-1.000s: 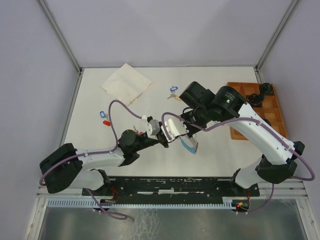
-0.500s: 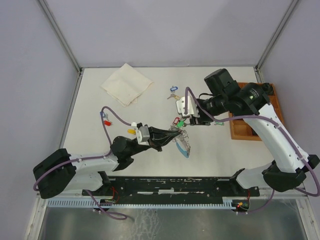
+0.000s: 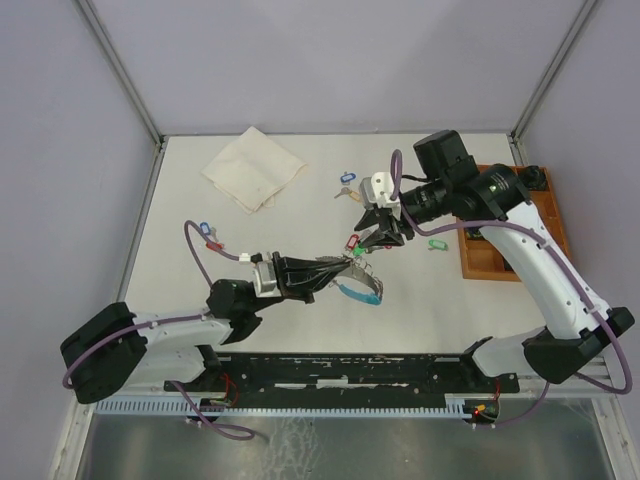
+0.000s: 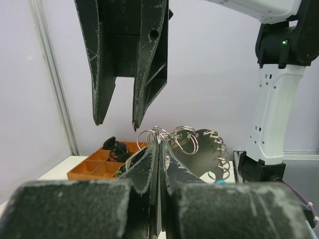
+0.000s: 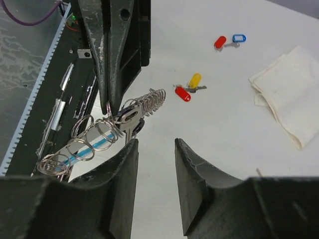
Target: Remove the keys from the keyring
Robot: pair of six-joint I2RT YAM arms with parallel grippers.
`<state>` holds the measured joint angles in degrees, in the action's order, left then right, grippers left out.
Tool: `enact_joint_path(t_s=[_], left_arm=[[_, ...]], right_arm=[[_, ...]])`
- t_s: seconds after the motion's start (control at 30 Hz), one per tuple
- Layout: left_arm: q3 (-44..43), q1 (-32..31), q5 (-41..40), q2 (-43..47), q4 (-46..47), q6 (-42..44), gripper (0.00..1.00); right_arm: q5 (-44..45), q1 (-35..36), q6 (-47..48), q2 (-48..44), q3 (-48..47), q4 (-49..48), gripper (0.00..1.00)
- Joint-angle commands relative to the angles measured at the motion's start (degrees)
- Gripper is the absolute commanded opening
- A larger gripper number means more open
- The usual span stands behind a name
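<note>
Mid-handover: the left gripper (image 3: 342,267) pinches the keyring (image 3: 362,288) at about the table's centre in the overhead view. Its jaws are pressed tight on the cluster of silver rings, seemingly to hold the loop up off the white table (image 3: 300,205) and steady it for the other arm. The right gripper (image 3: 385,240) hangs at 1 o'clock of the loop, near but not touching. Its fingers are parted by a narrow gap and angled toward the rings. Its wrist view shows 1 silver key (image 5: 130,121) on the loop just ahead of that gap, probably the next to be drawn off. Loose keys lie scattered, apparently already freed: a green-tagged key (image 3: 435,244) at 3 o'clock of the right gripper, a blue-tagged key (image 3: 347,178) at 12 o'clock, and 2 more tagged keys (image 3: 209,234) close together at 9 o'clock. A red tag (image 3: 351,243) sits just beside the loop; whether it is attached cannot be told. A folded cloth (image 3: 253,167) lies at 11 o'clock and an orange tray (image 3: 476,262) at the 3 o'clock edge.
</note>
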<state>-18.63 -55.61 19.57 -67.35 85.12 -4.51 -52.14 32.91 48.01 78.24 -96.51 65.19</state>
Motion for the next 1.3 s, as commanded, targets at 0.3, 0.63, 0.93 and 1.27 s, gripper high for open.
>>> enact_joint_path(t_s=[0.3, 0.63, 0.93, 1.27], left_arm=[[-0.7, 3.1, 4.8, 5.0, 0.7, -0.3, 0.03], [-2.4, 4.1, 4.7, 3.7, -1.1, -0.7, 0.03], [-3.9, 4.1, 6.5, 2.5, -3.5, 0.0, 0.03], [-6.0, 7.8, 16.7, 3.8, -12.1, 0.1, 0.03]], right_arm=[[-11.9, -0.3, 24.4, 2.0, -1.7, 11.0, 0.39], [-10.3, 3.0, 32.4, -1.2, 0.0, 17.8, 0.27], [-6.2, 9.4, 33.7, -1.5, 1.0, 19.6, 0.28], [0.4, 0.3, 33.4, -3.4, -3.5, 19.3, 0.34]])
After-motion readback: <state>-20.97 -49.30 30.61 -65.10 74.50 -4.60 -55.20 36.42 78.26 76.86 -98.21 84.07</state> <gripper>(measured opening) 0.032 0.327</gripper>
